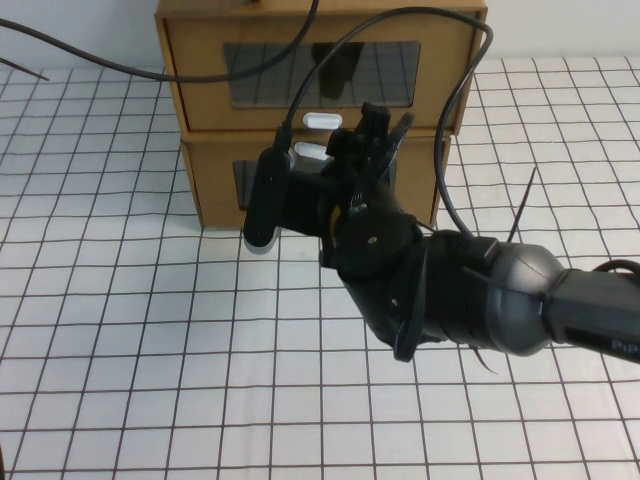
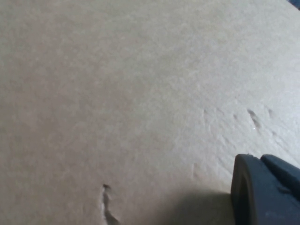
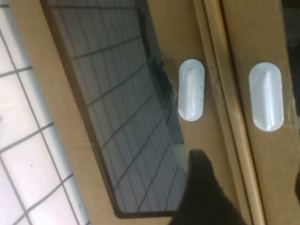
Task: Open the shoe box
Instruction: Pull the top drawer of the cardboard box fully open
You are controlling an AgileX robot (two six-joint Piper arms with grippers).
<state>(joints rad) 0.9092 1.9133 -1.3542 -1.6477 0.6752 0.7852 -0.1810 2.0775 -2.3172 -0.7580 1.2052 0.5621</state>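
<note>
Shoe box may stay shut if the right gripper, jaws wide and empty beside its white handles, misses them; left gripper, state untellable, faces cardboard.

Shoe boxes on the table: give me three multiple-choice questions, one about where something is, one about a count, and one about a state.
1. Where is the right gripper?
A. Lying on the table's left edge
B. On top of the upper box
C. In front of the stacked shoe boxes, near their handles

2. How many white handles show on the box fronts?
A. One
B. Two
C. Four

3. How does the right gripper stand?
A. Open, holding nothing
B. Shut on a handle
C. Shut on a cable

Answers:
1 C: the high view shows it raised against the box fronts.
2 B: there is one handle on each box, side by side in the right wrist view.
3 A: its fingers are spread apart and no handle lies between them.

The left gripper shows only in its own wrist view, close against a tan surface.
</note>
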